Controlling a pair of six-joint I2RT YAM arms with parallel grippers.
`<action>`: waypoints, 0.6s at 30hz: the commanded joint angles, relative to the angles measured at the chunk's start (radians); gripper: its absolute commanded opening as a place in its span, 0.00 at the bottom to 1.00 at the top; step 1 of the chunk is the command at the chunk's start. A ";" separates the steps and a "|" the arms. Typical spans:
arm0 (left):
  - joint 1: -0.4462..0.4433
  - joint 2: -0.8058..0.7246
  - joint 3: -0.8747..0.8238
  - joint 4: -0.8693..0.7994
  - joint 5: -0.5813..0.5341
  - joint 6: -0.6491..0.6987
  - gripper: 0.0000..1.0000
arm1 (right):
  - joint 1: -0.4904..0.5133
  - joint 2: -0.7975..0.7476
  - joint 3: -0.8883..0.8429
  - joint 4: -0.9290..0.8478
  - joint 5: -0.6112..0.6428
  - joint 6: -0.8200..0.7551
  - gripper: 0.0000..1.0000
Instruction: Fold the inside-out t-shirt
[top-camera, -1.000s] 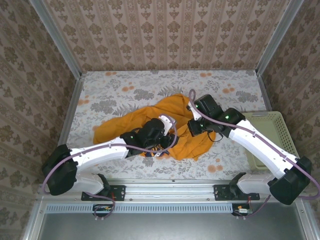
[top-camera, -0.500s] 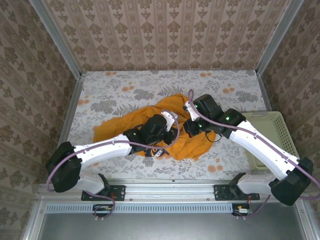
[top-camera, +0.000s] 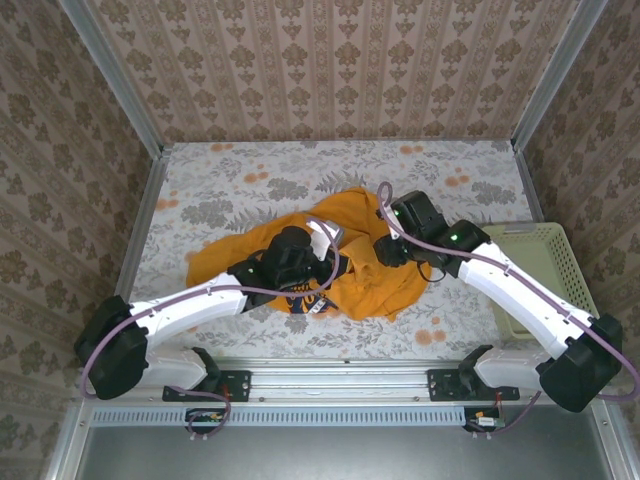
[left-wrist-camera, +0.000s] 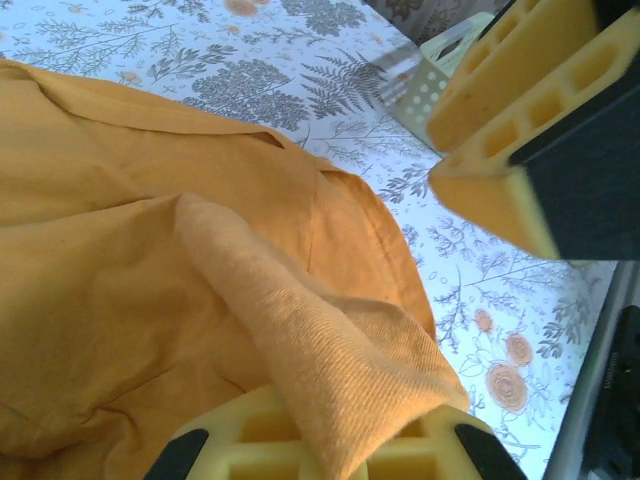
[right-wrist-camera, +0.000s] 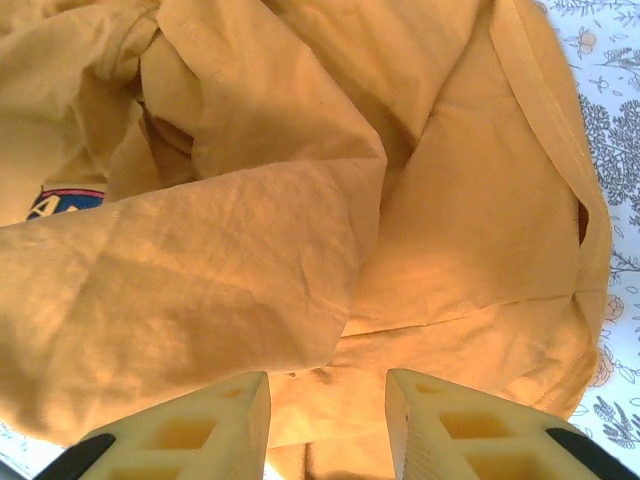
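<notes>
The inside-out t-shirt (top-camera: 375, 285) is lying crumpled in the middle of the floral desk (top-camera: 230, 190), nearer the near edge than the far one. It is spreading from a flat flap on the left to a bunched heap on the right. At its near hem a small dark printed patch (top-camera: 305, 305) is showing, and the right wrist view is catching the same patch (right-wrist-camera: 65, 200) at the left edge of the cloth.

Just beyond that patch, the left tool (top-camera: 322, 238) is sitting clenched over the middle of the t-shirt. In its own wrist view the left tool (left-wrist-camera: 330, 440) is pinching a raised fold of the t-shirt (left-wrist-camera: 120, 250), and the fold is running up out of the yellow pads as a ridge.

To the right and slightly farther, the right tool (top-camera: 385, 250) is hanging over the heaped part. Seen from its wrist, the right tool (right-wrist-camera: 325, 400) is standing released, its two yellow fingers apart with wrinkled cloth (right-wrist-camera: 300, 250) showing in the gap and nothing gripped.

A pale mesh basket (top-camera: 560, 250) is resting at the right edge of the desk, apart from the t-shirt. The far part of the desk is lying beyond the t-shirt.
</notes>
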 joint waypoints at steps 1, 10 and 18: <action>0.022 -0.020 -0.009 0.048 0.051 -0.042 0.00 | 0.001 -0.049 -0.041 0.058 0.006 0.025 0.34; 0.047 0.002 0.000 0.054 0.054 -0.066 0.00 | 0.157 -0.304 -0.438 0.419 -0.137 0.216 0.41; 0.048 0.001 0.003 0.048 0.070 -0.076 0.01 | 0.178 -0.175 -0.470 0.665 -0.088 0.268 0.52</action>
